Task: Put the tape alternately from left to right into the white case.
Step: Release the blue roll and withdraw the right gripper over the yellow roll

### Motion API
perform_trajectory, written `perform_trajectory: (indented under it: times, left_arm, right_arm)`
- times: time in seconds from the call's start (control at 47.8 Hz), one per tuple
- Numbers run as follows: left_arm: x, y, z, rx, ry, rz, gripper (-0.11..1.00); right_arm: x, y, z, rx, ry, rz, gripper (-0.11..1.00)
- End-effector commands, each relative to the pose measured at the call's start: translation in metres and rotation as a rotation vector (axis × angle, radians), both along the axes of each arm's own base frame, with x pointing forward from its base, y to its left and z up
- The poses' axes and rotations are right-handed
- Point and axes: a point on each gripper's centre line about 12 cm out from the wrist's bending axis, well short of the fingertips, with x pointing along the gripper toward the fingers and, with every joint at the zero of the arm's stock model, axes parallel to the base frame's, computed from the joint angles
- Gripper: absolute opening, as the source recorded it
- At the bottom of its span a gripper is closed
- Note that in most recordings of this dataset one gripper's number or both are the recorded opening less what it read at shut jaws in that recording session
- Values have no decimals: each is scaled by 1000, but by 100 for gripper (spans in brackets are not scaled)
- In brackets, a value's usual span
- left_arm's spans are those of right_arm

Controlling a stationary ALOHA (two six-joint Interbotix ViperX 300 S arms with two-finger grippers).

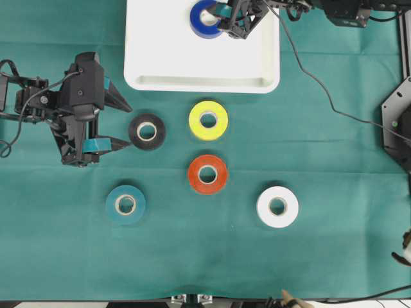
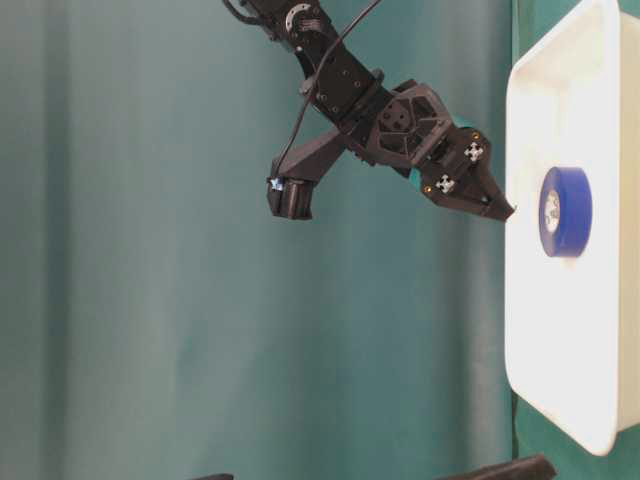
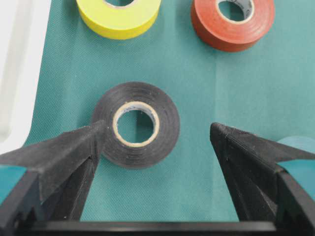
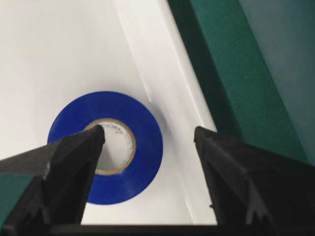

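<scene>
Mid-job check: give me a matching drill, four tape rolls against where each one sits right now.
Rolls:
1. blue roll
2. black roll
3. white roll
4. yellow roll

Places:
A. on the cloth, just below the white case, above the red roll
B. inside the white case, under the open right gripper
C. on the cloth, alone toward the lower right
D. on the cloth, between the fingers of the open left gripper

Pairs: 1-B, 2-D, 3-C, 4-A
</scene>
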Motion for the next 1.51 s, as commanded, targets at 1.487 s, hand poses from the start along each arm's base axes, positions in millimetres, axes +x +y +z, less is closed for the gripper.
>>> perform_trajectory:
  times: [1.487]
  left_arm:
    - [0, 1, 2, -5, -10, 7, 57]
  right_arm:
    - [-3, 202, 39, -10, -24, 475, 81]
